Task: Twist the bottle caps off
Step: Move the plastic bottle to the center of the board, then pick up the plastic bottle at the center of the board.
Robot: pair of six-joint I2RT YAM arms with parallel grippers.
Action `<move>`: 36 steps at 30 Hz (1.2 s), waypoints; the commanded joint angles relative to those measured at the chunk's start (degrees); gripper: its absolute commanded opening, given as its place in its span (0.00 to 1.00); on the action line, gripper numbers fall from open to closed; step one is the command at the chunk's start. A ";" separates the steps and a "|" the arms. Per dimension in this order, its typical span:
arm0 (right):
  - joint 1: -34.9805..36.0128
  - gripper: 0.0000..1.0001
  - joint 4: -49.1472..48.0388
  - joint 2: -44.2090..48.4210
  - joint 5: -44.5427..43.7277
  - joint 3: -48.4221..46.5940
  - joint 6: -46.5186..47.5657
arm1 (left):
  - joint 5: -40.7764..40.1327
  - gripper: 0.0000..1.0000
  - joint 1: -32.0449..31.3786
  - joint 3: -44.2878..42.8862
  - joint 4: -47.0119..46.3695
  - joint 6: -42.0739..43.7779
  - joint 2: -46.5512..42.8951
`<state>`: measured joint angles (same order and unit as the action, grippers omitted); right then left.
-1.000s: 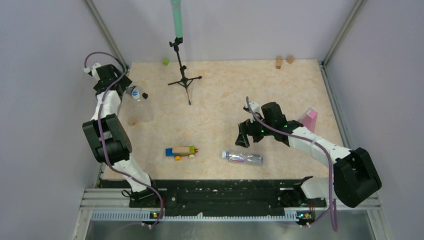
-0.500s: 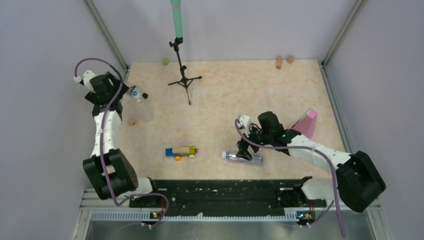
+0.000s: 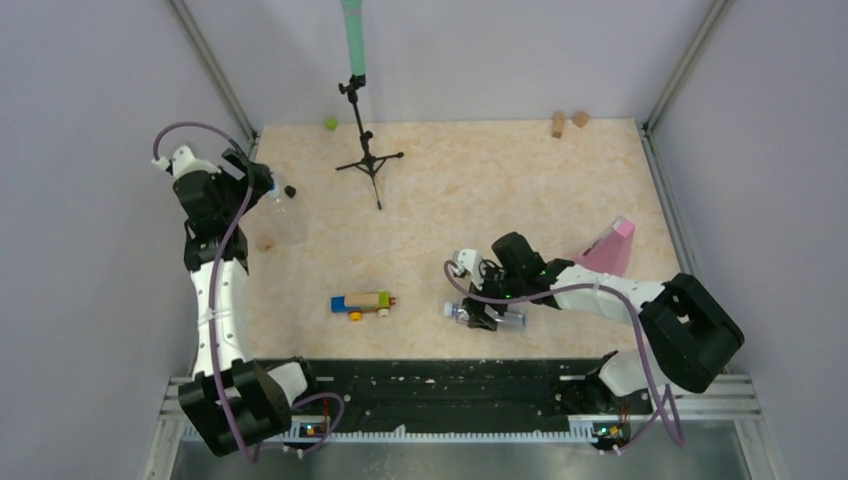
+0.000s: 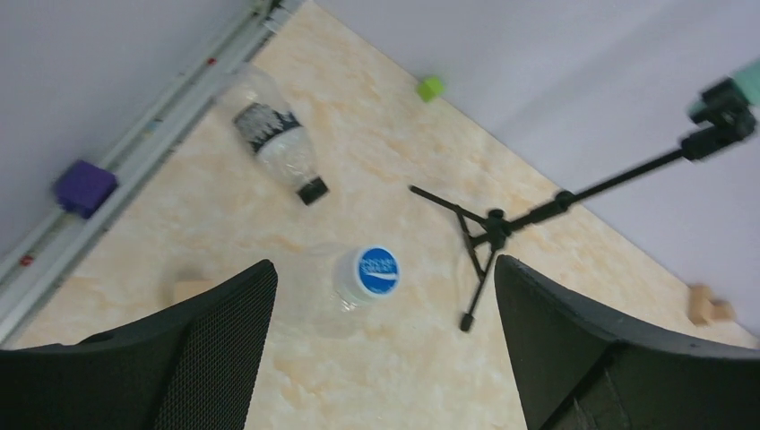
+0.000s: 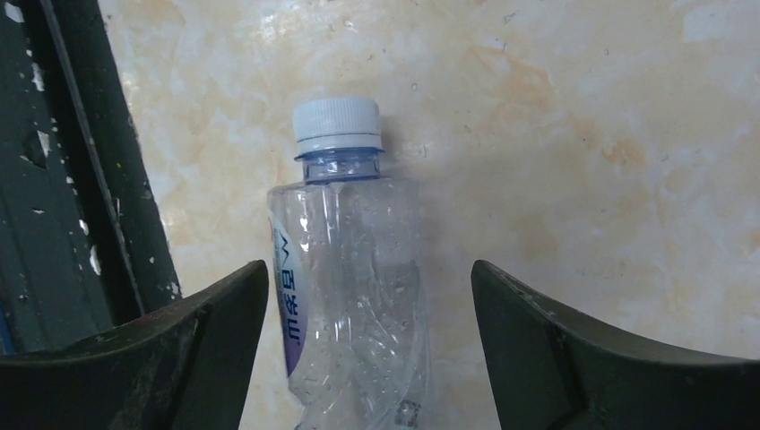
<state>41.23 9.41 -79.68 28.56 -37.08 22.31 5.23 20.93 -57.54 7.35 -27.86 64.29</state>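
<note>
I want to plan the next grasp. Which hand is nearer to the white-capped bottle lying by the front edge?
Right. The right hand straddles the white-capped bottle; the left hand hangs over the far left corner, well away.

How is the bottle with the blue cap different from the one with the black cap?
The clear plastic bottle with the blue cap stands upright, while the clear plastic bottle with the black cap lies on its side. Only the black-capped one shows a dark patterned label. Both are clear and have their caps on.

obstacles: tripod (image 3: 369, 159) rear, toy truck (image 3: 362, 302) front | passage: between them
</note>
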 commanded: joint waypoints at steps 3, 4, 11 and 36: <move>0.95 0.76 -3.24 -3.20 -3.95 -4.66 -0.05 | 17.77 0.90 -2.65 3.52 -8.75 -5.36 -5.10; 0.95 0.74 -3.24 -3.87 -3.68 -5.17 -0.38 | 17.59 0.88 -4.27 3.34 -8.47 -4.46 -5.67; 0.95 0.56 -3.16 -8.43 -1.66 -8.68 -7.47 | 15.65 0.88 -14.69 2.97 -6.40 -0.54 -7.25; -3.88 0.12 -41.60 5.30 -26.45 -0.17 -72.90 | 23.91 0.83 -41.93 31.83 -38.72 -16.71 -10.84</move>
<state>38.52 -22.55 -75.99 8.34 -40.23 -35.09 25.30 -17.45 -27.38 -21.32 -39.29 51.62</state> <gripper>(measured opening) 0.404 0.831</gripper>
